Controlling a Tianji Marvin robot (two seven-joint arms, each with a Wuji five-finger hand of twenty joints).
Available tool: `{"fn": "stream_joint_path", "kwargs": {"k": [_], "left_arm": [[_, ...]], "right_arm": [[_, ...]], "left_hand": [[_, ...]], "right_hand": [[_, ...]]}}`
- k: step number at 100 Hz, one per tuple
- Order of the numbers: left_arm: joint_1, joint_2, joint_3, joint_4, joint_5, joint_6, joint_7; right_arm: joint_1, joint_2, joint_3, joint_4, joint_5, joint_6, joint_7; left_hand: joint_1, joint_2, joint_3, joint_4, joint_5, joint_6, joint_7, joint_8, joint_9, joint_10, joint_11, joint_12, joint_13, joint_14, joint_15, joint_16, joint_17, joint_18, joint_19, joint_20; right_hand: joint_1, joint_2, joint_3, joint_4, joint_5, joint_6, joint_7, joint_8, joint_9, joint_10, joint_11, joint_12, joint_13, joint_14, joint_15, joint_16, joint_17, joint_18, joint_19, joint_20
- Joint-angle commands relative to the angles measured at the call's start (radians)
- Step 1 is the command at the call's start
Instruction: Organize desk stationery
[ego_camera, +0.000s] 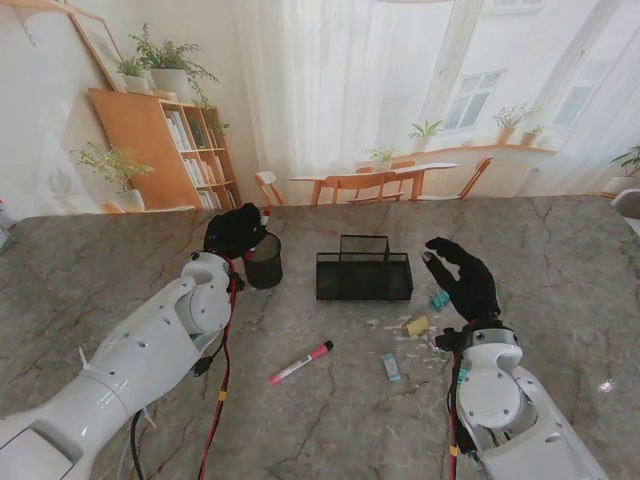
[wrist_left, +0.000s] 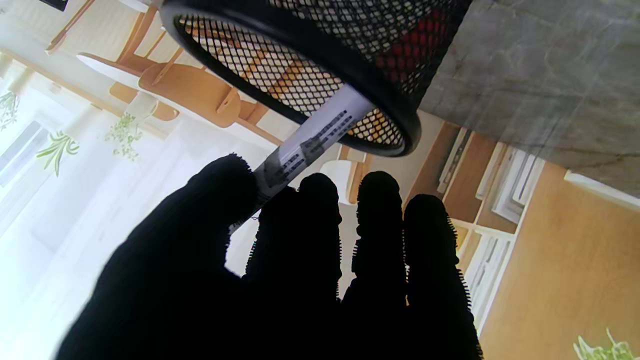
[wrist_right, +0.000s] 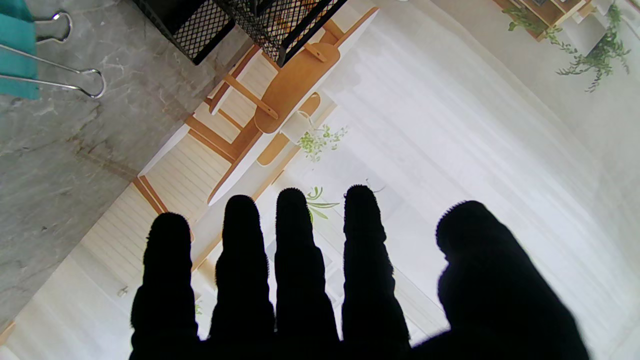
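Note:
My left hand (ego_camera: 234, 230), in a black glove, hovers over the round black mesh pen cup (ego_camera: 264, 262) and is opening to let go of a white marker (wrist_left: 312, 137). In the left wrist view the marker's lower end is inside the cup (wrist_left: 320, 65), where something red shows through the mesh. The right hand (ego_camera: 462, 275) is open with fingers spread (wrist_right: 290, 260), holding nothing, just right of the black mesh tray (ego_camera: 364, 276). A pink marker (ego_camera: 300, 363) lies on the table nearer to me. A teal binder clip (ego_camera: 440, 299), a yellow piece (ego_camera: 417, 325) and a small teal item (ego_camera: 390, 367) lie near the right hand.
The grey marble table (ego_camera: 120, 270) runs across the view. The teal binder clip (wrist_right: 22, 55) with its wire handles appears beside the mesh tray's corner (wrist_right: 200, 25) in the right wrist view. Small white scraps lie by the yellow piece.

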Motion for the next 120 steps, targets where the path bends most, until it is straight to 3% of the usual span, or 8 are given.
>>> {"fn": "stream_joint_path", "kwargs": {"k": [1, 19, 34, 49, 61, 66, 101, 120], "left_arm": [[0.001, -0.01, 0.01, 0.013, -0.008, -0.009, -0.003], [0.002, -0.005, 0.016, 0.015, -0.001, -0.025, -0.014], [0.001, 0.005, 0.018, 0.013, 0.016, -0.059, -0.025], [0.005, 0.021, 0.022, -0.006, 0.05, -0.067, -0.042], [0.011, 0.033, 0.022, -0.023, 0.064, -0.075, -0.068], [0.014, 0.039, 0.019, -0.033, 0.071, -0.078, -0.079], [0.109, 0.11, -0.056, -0.236, 0.203, -0.126, -0.173], [0.198, 0.166, -0.114, -0.403, 0.319, -0.217, -0.293]], "right_arm": [[-0.002, 0.0, 0.0, 0.002, -0.001, 0.002, 0.009], [-0.003, -0.001, 0.0, 0.001, -0.001, 0.005, 0.004], [-0.004, -0.001, 0.001, 0.001, -0.001, 0.005, 0.003], [-0.005, -0.002, 0.002, 0.0, 0.001, 0.005, 0.003], [-0.005, -0.002, 0.003, 0.0, 0.001, 0.005, 0.001], [-0.006, -0.002, 0.003, 0.0, 0.0, 0.004, 0.001], [-0.007, -0.002, 0.005, 0.0, 0.003, 0.0, 0.002], [-0.003, -0.002, 0.002, 0.0, 0.013, -0.005, 0.01]], "left_hand": [[0.123, 0.044, 0.01, -0.066, -0.015, -0.03, 0.052, 0.018, -0.026, -0.087, -0.04, 0.03, -0.041, -0.012, -0.006, -0.005, -0.027, -0.051, -0.013, 0.029], [0.224, 0.085, -0.161, -0.15, -0.042, -0.05, -0.023, -0.033, -0.075, -0.055, -0.12, 0.047, -0.089, -0.01, -0.053, -0.027, -0.065, -0.068, -0.059, 0.015], [0.264, 0.119, -0.29, -0.174, -0.087, -0.06, -0.198, -0.111, -0.177, 0.001, -0.248, -0.038, -0.158, 0.001, -0.15, -0.081, -0.118, -0.089, -0.108, 0.001], [0.239, 0.177, -0.335, -0.169, -0.117, -0.058, -0.424, -0.152, -0.288, 0.031, -0.402, -0.315, -0.248, -0.004, -0.213, -0.113, -0.21, -0.109, -0.15, 0.011], [0.136, 0.308, -0.388, -0.168, -0.163, -0.041, -0.874, -0.552, -0.416, 0.066, -0.798, -0.723, -0.384, -0.036, -0.533, -0.372, -0.263, -0.068, -0.616, -0.194], [0.111, 0.309, -0.393, -0.174, -0.194, -0.035, -0.942, -0.627, -0.448, 0.067, -0.86, -0.803, -0.405, -0.047, -0.635, -0.466, -0.281, -0.065, -0.793, -0.18], [0.029, 0.309, -0.407, -0.191, -0.193, -0.021, -0.957, -0.708, -0.429, 0.079, -0.878, -0.873, -0.4, -0.062, -0.74, -0.579, -0.267, -0.043, -0.967, -0.229], [0.041, 0.315, -0.41, -0.199, -0.12, -0.001, -0.917, -0.7, -0.349, 0.099, -0.848, -0.828, -0.354, -0.03, -0.697, -0.544, -0.283, -0.037, -0.894, -0.132]], "right_hand": [[0.007, 0.034, -0.022, 0.03, 0.009, -0.007, 0.004, 0.006, 0.0, 0.004, 0.014, 0.013, 0.006, 0.003, 0.001, 0.011, -0.005, 0.01, 0.02, 0.021], [0.008, 0.034, -0.023, 0.03, 0.01, -0.006, 0.004, 0.006, 0.001, 0.004, 0.014, 0.014, 0.008, 0.002, 0.002, 0.011, -0.006, 0.01, 0.02, 0.02], [0.008, 0.034, -0.022, 0.031, 0.011, -0.006, 0.004, 0.006, 0.0, 0.005, 0.014, 0.014, 0.006, 0.001, 0.001, 0.011, -0.006, 0.01, 0.02, 0.02], [0.008, 0.034, -0.023, 0.031, 0.014, -0.005, 0.006, 0.006, 0.002, 0.006, 0.014, 0.014, 0.008, 0.003, 0.002, 0.011, -0.006, 0.01, 0.02, 0.02], [0.008, 0.034, -0.022, 0.031, 0.016, -0.006, 0.007, 0.007, 0.003, 0.005, 0.015, 0.014, 0.008, 0.003, 0.002, 0.011, -0.006, 0.01, 0.02, 0.02], [0.008, 0.034, -0.022, 0.031, 0.016, -0.005, 0.006, 0.007, 0.003, 0.007, 0.015, 0.014, 0.008, 0.003, 0.002, 0.011, -0.006, 0.009, 0.02, 0.02], [0.009, 0.035, -0.023, 0.03, 0.018, -0.006, 0.007, 0.007, 0.003, 0.006, 0.014, 0.014, 0.008, 0.002, 0.001, 0.011, -0.006, 0.009, 0.02, 0.019], [0.01, 0.034, -0.023, 0.03, 0.019, -0.005, 0.008, 0.007, 0.004, 0.008, 0.015, 0.014, 0.008, 0.002, 0.001, 0.01, -0.006, 0.009, 0.02, 0.019]]}}
